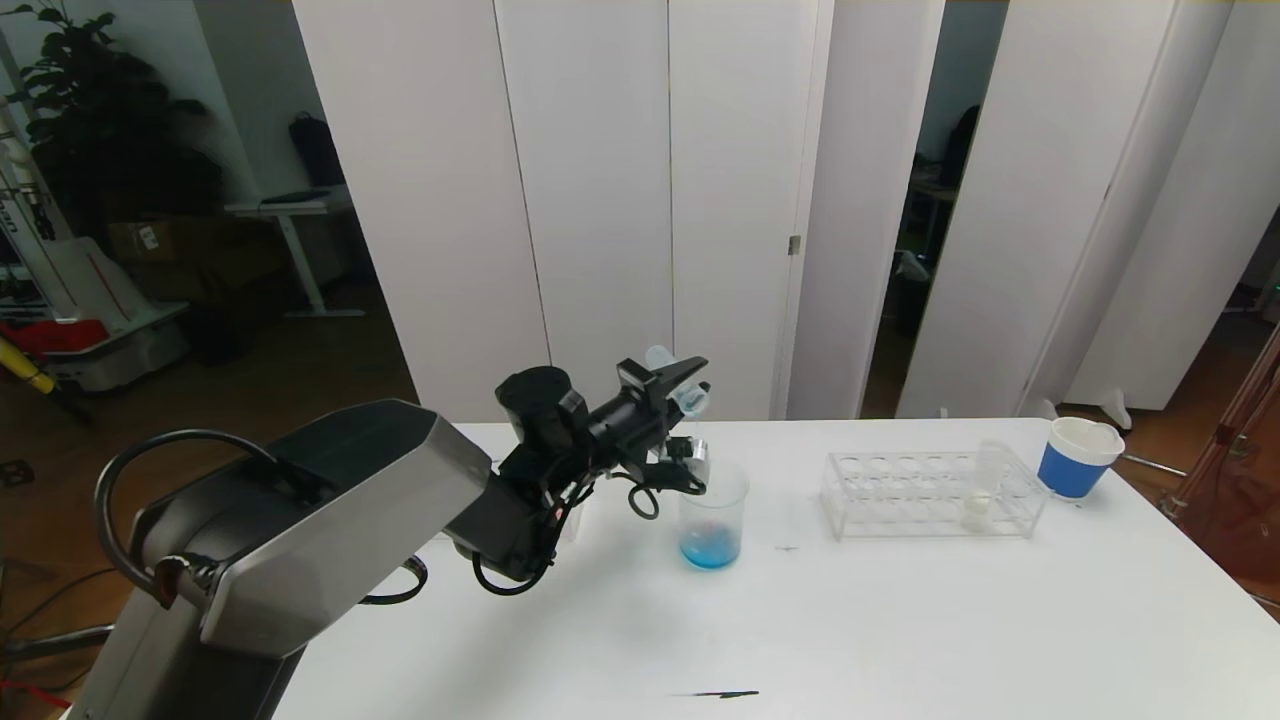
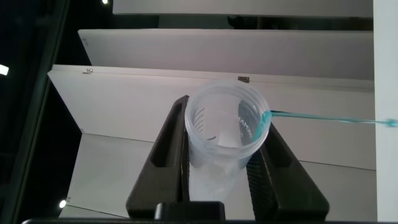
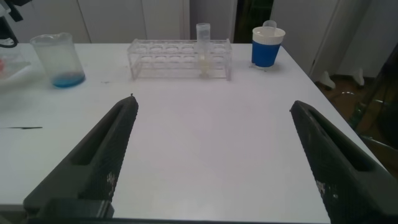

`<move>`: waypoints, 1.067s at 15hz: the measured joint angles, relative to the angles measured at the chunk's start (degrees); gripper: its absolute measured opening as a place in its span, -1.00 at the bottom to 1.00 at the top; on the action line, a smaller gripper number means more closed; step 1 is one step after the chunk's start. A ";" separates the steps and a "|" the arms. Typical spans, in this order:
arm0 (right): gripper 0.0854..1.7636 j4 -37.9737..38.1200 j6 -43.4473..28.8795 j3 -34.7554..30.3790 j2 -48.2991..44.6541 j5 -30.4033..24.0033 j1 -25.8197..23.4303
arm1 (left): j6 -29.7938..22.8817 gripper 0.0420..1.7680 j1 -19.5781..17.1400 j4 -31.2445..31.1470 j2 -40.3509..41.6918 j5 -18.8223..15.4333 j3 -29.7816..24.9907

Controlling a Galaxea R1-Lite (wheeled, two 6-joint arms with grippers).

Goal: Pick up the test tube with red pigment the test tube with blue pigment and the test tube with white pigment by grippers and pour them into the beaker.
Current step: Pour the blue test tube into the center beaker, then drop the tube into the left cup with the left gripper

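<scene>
While the left tool (image 1: 680, 385) hangs above the clear cylindrical beaker with a flared rim (image 1: 713, 515), its black fingers are clamped on a small clear round-bottomed test tube (image 1: 690, 398) tipped over with its mouth toward the beaker. The left wrist view shows that tube looking almost drained, with only a thin blue streak trailing from its lip, so I take it to be the test tube with blue pigment, near the end of its pour. A shallow pool of bright blue liquid (image 1: 710, 552) lies at the bottom of the beaker, which stands on the white bench (image 1: 900, 630) just beside the left arm. No red tint shows in that pool, and though red liquid shows in a clear container at the left edge of the right wrist view, whether the red pour has been made cannot be told. The test tube with whitish-cream pigment (image 1: 983, 490) stands upright in the clear plastic tube rack (image 1: 935, 492), well apart from the beaker on the robot's right, untouched as far as can be seen; its pour is clearly left to do. The right tool (image 3: 214, 158) is out of the head view and, in its own wrist view, hovers low over bare bench with its fingers spread wide and holding nothing. A blue-banded white paper cup (image 1: 1078, 456) sits just beyond the rack.
</scene>
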State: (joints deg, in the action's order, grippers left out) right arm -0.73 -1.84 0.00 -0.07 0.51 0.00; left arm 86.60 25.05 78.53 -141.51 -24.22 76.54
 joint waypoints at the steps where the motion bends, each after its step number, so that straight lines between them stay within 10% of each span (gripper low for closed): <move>1: 0.99 0.02 0.02 0.00 0.00 0.04 0.00 | 0.00 -0.36 0.00 0.00 0.00 0.00 -0.09; 10: 0.99 0.00 0.00 0.00 0.00 0.01 0.00 | -4.61 -0.36 0.49 -0.34 5.23 3.96 -5.81; 16: 0.99 0.00 0.00 0.00 0.00 0.01 0.00 | -26.30 -0.36 2.80 -5.63 14.69 37.78 -10.26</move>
State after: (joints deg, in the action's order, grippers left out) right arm -0.73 -1.84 0.00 -0.07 0.52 0.00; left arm 60.31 27.86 72.90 -126.82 13.56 66.28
